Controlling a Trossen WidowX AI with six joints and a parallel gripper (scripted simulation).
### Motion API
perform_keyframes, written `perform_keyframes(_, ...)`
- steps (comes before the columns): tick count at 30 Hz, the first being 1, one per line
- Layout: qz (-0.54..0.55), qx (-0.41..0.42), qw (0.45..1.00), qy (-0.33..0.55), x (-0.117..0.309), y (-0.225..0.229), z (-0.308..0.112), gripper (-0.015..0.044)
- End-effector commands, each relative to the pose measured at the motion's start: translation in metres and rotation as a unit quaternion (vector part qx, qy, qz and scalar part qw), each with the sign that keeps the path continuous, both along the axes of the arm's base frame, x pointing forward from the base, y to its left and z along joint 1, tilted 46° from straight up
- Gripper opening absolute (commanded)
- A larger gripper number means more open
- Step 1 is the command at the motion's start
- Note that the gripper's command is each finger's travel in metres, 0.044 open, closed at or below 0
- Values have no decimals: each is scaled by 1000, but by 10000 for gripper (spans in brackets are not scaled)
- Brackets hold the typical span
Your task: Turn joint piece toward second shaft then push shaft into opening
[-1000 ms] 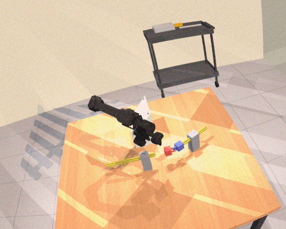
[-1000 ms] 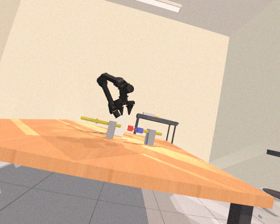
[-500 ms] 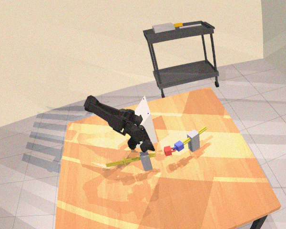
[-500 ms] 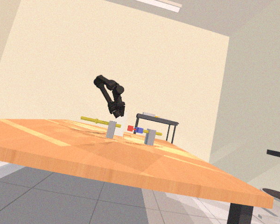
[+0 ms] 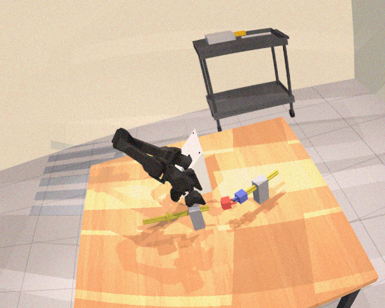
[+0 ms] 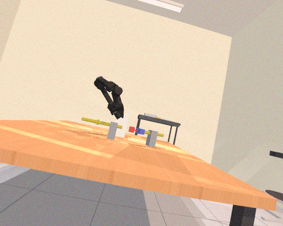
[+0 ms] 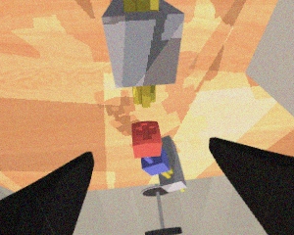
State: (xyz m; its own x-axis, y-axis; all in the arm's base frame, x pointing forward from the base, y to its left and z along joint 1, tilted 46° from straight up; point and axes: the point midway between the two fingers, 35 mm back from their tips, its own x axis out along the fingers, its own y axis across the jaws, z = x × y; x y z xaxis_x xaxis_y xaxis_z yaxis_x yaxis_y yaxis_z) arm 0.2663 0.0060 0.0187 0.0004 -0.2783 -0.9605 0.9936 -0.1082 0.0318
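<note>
The red joint piece (image 5: pixel 226 203) (image 6: pixel 131 129) (image 7: pixel 147 142) hangs on the blue part (image 5: pixel 240 196) (image 6: pixel 140 131) (image 7: pixel 156 164) at the end of the first shaft (image 5: pixel 273 174) (image 6: pixel 160 134), held in its grey block (image 5: pixel 261 192) (image 6: pixel 151 139). Its dark-marked face is toward the second shaft (image 5: pixel 156 219) (image 6: pixel 87 119) (image 7: pixel 145 96); exact alignment is hard to tell. The second shaft passes through the other grey block (image 5: pixel 196 219) (image 6: pixel 112 131) (image 7: pixel 137 49); a gap separates its end from the red piece. My gripper (image 5: pixel 198 201) (image 6: pixel 119 117) (image 7: pixel 152 150) is open and empty, above that block.
A white upright panel (image 5: pixel 204 175) (image 6: pixel 122 128) stands behind the second shaft's block. The second shaft has a collar (image 5: pixel 167 216) (image 6: pixel 97 122) on its outer part. A dark cart (image 5: pixel 249 99) stands beyond the table (image 5: pixel 269 258) (image 6: pixel 137 165).
</note>
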Motion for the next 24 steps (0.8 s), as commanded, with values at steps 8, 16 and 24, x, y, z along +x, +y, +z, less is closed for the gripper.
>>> perform_keyframes(8,136,-46,989,35,7,-30,28,440)
perform_keyframes(16,249,-87,961,84,9,-56,53,440)
perform_keyframes(24,353,-123,916,145,6,-83,79,440)
